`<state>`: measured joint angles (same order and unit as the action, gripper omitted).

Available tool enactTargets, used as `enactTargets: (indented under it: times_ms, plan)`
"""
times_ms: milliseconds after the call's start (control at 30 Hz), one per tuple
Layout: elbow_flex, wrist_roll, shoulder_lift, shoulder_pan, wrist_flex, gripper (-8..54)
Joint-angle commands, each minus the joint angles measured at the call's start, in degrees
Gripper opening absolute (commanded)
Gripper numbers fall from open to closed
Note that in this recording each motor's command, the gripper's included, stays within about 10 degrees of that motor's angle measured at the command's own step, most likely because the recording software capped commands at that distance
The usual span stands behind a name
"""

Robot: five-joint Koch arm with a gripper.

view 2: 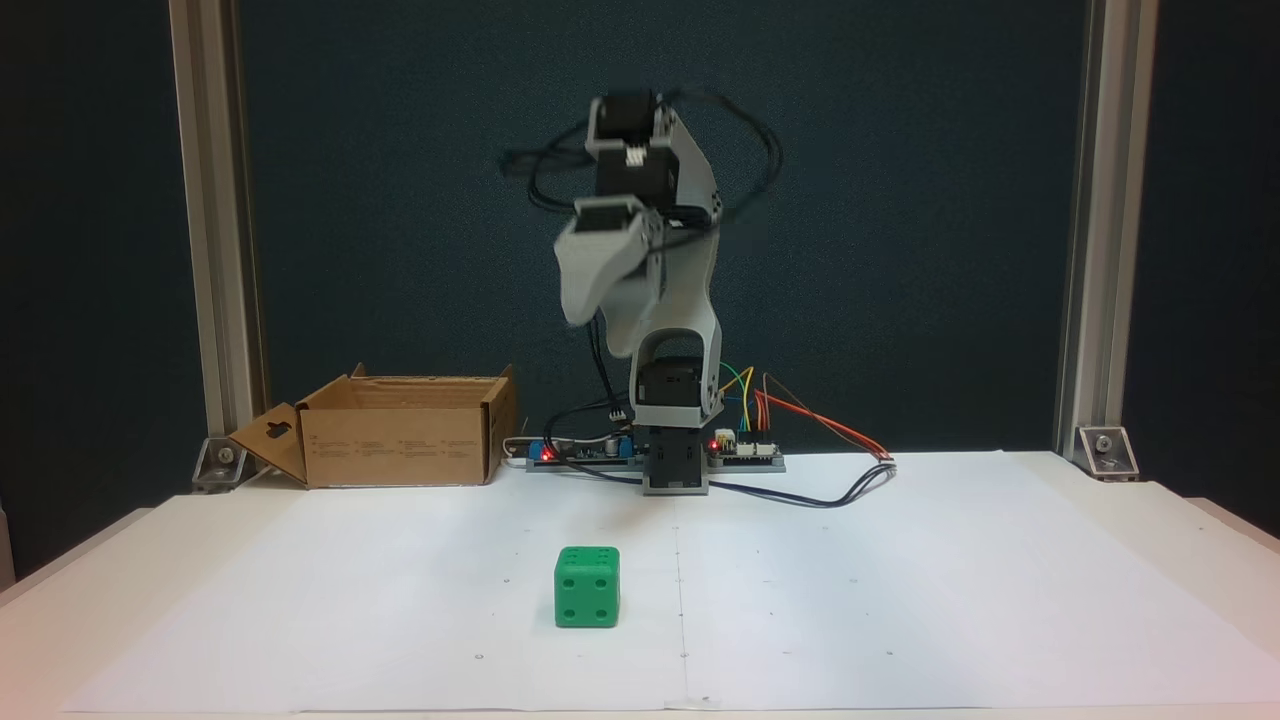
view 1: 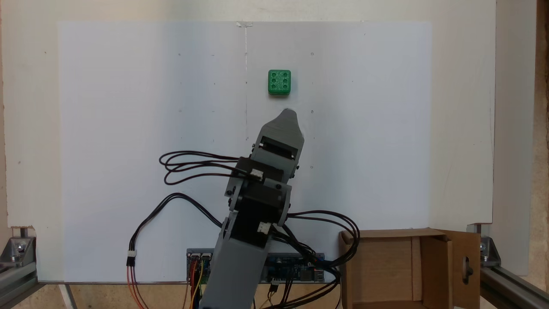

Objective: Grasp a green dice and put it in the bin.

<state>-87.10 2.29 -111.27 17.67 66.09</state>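
In a fixed view from above, the green dice (view 1: 279,82) lies on the white sheet just beyond my pincer (view 1: 288,114), untouched; the bin (view 1: 388,268) sits well behind it, off to the right. In a fixed view from the front, my pincer (view 2: 578,310) hangs high above the green dice (view 2: 587,587); I cannot tell its opening. The bin (view 2: 400,445) stands empty-looking at left. Grasp and drop remain.

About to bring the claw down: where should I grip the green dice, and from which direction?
Come straight down and close on two opposite side faces of the green dice. It sits flat on the white sheet, six pips up, edges squared to the sheet, with open space on every side. The claw hangs high above, so a vertical descent looks unobstructed.
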Motion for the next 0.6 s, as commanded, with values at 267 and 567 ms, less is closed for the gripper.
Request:
enactTargets:
  times_ms: [267, 567]
  plan:
    - [9.58, -11.16, 6.86, -0.44, 5.89, 43.9]
    - [17.84, -16.79, 17.58, 0.00, 13.18, 44.8]
